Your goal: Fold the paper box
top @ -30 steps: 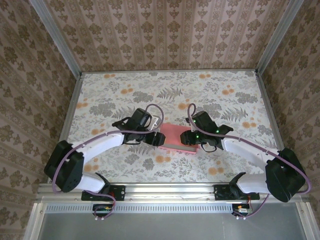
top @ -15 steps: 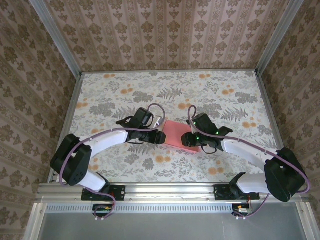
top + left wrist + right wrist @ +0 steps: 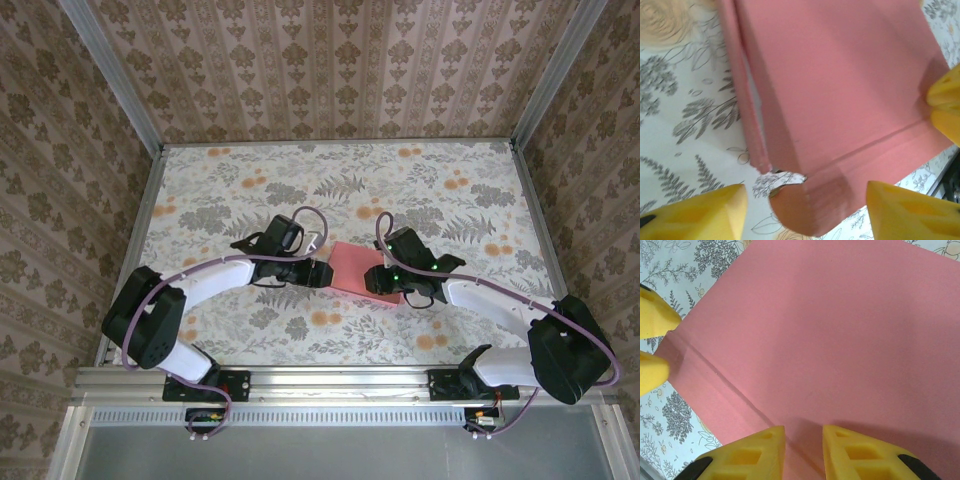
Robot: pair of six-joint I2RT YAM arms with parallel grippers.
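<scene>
- The paper box (image 3: pixel 352 266) lies flat, pink side up, near the middle of the floral table (image 3: pixel 450 200).
- The left gripper (image 3: pixel 322 272) sits at the box's 9 o'clock, its jaws wide and straddling a rounded corner tab (image 3: pixel 807 217) without touching it.
- The right gripper (image 3: pixel 378 283), at the box's 4 o'clock, has its fingers (image 3: pixel 750 455) nearly together over the pink card; whether they pinch it cannot be told.

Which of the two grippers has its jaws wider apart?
The left gripper: its jaws stand wide by the paper box's rounded tab, while the right gripper's jaws are nearly together.
</scene>
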